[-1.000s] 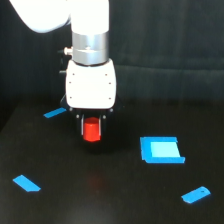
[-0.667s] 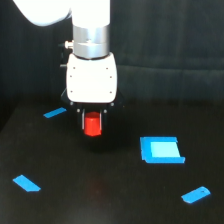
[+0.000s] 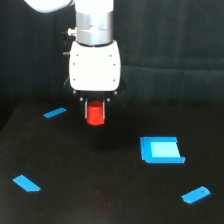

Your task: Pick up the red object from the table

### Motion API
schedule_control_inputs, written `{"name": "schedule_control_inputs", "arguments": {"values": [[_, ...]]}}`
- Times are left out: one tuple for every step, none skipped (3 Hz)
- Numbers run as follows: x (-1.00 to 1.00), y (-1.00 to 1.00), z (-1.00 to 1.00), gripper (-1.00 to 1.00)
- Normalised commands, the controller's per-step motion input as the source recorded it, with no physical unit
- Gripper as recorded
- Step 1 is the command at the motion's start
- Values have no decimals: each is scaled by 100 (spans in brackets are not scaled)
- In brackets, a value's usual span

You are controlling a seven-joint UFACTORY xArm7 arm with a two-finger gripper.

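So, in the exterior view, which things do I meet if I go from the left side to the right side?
Flat blue piece at lower left → thin blue strip → the red object, held in the gripper above the table → blue square piece → small blue piece at lower right.

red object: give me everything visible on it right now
The red object is a small, stubby, bright red-orange block, roughly cylindrical, with a matte look. It hangs upright between the gripper fingers, its top visible below the white gripper body. It sits clear above the black table, touching nothing but the gripper. Finer surface detail is too blurred to tell.
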Motion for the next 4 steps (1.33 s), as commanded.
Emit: {"name": "schedule_control_inputs", "arguments": {"values": [[8,5,56,-99],[0,3,44,-96],[12,-2,24,-97],[11,7,23,-98]]}}
